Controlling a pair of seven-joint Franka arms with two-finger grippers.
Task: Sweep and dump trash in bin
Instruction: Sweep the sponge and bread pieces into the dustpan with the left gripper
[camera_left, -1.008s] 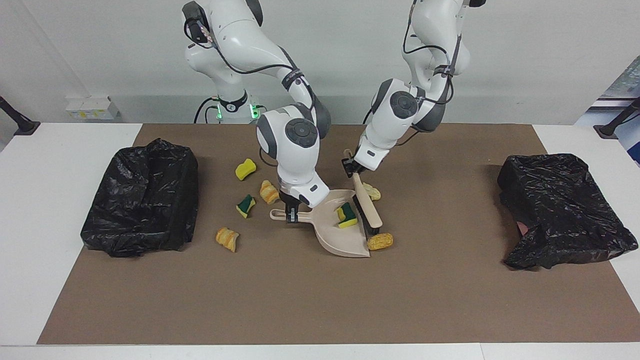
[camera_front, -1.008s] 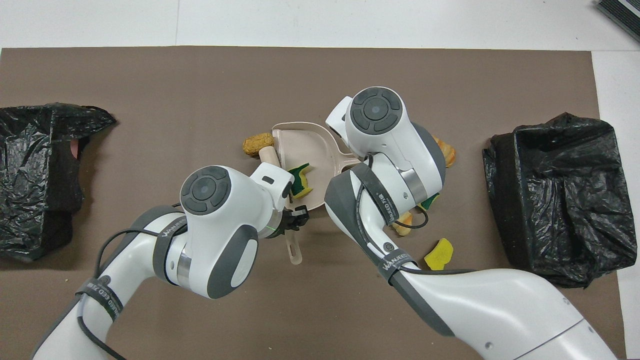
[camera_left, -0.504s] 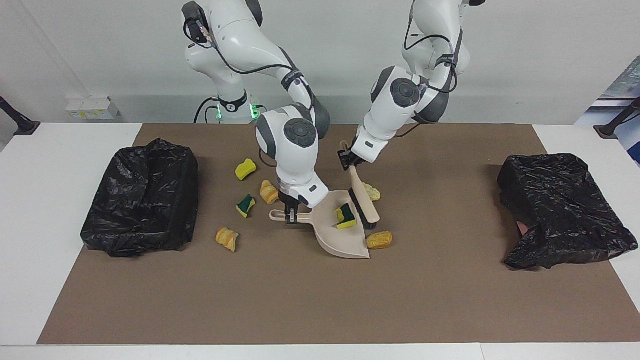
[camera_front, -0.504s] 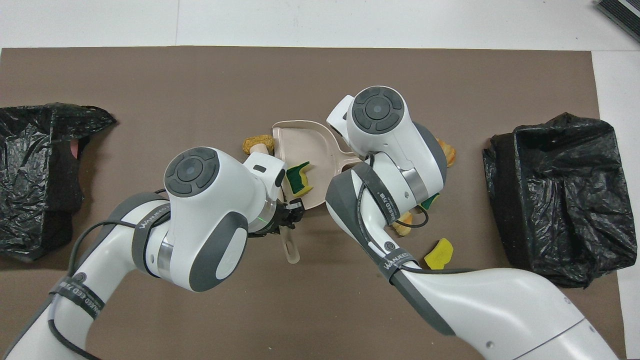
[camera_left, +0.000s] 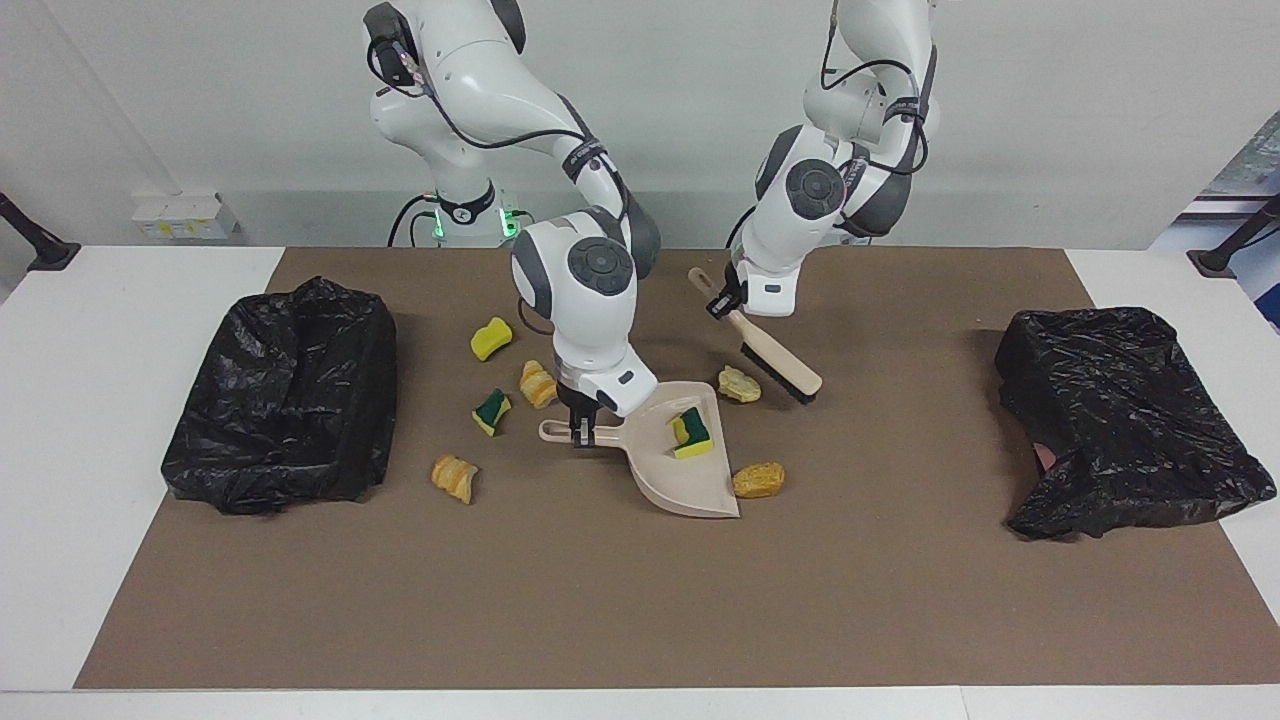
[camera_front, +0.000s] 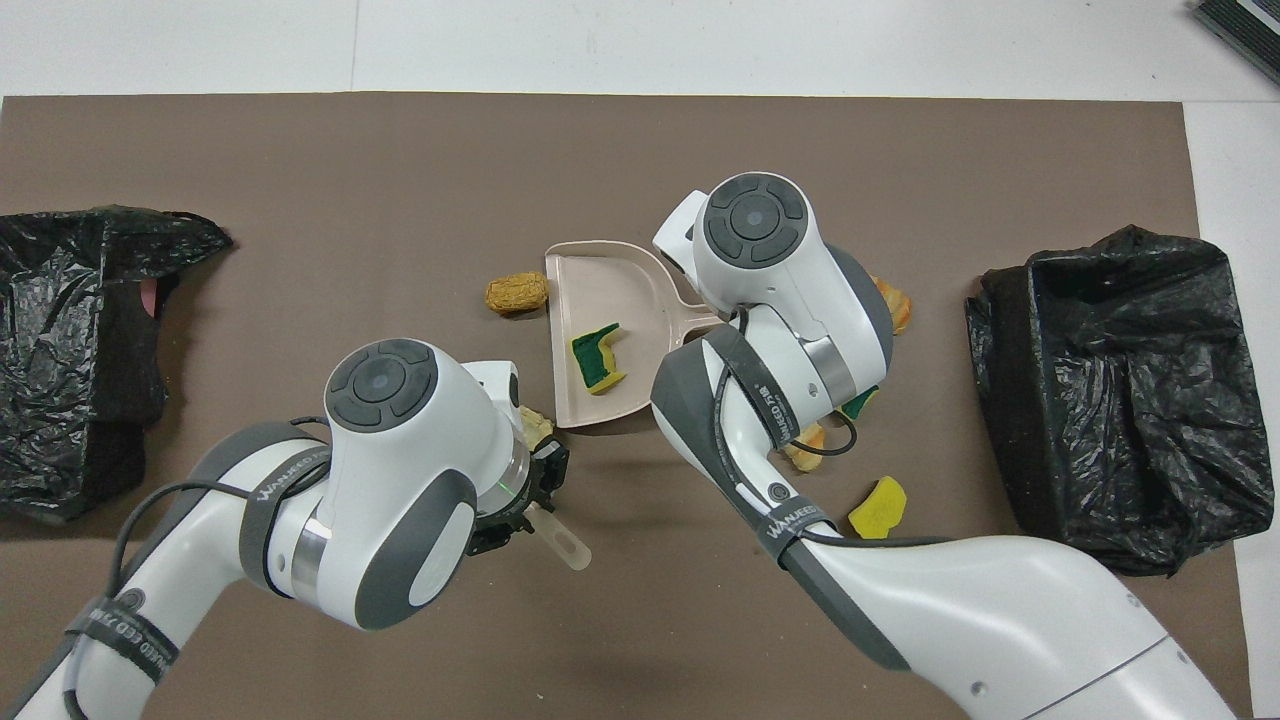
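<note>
My right gripper is shut on the handle of the beige dustpan, which lies on the mat with one yellow-and-green sponge chunk in it. My left gripper is shut on the handle of the brush, which hangs slanted with its head low over the mat. One pastry lump lies between brush head and dustpan. Another pastry lump lies at the pan's mouth. More trash lies by the pan's handle: a yellow sponge, a green sponge and two pastry lumps.
A black-bagged bin stands at the right arm's end of the brown mat, and another black-bagged bin at the left arm's end. In the overhead view the right arm's wrist hides the pan's handle and its gripper.
My left arm has lifted the brush off the dustpan's mouth and drawn it back toward the robots and the left arm's end, uncovering a pastry lump. Dustpan and right arm stayed put.
</note>
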